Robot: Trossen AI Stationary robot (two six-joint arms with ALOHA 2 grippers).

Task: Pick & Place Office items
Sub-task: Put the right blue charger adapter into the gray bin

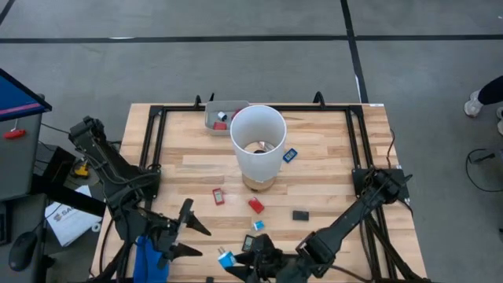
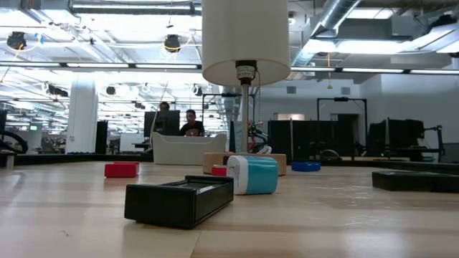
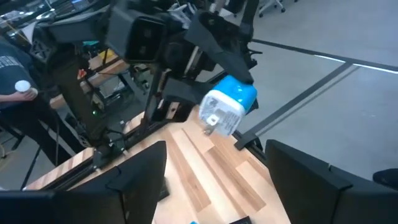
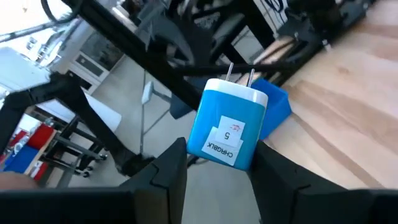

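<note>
My right gripper (image 1: 236, 260) is at the table's near edge, shut on a blue charger block (image 4: 227, 130) with a white prong end. My left gripper (image 1: 203, 242) hangs open just left of it, and its wrist view shows the held block (image 3: 227, 106) ahead of its spread fingers. Lying flat on the table are two red pieces (image 1: 218, 196) (image 1: 256, 206), a black piece (image 1: 300, 214), a light blue piece (image 1: 258, 226), and a blue piece (image 1: 289, 155) beside the tall white cylinder (image 1: 258, 141). My right gripper pinches the charger block between its two fingers, on the blue side walls (image 4: 200, 146) near the end opposite the prongs. The fingers come about level from the table's right. The block is lifted clear of the table, with its prongs (image 4: 239, 73) pointing away from the wrist.
A grey tray (image 1: 212, 119) holding small pieces sits at the far edge behind the cylinder. A blue tray (image 1: 148, 258) shows by the left arm at the near-left corner. A black frame rail (image 1: 355, 134) runs around the table. In the low view, a black piece (image 2: 179, 201) lies nearest.
</note>
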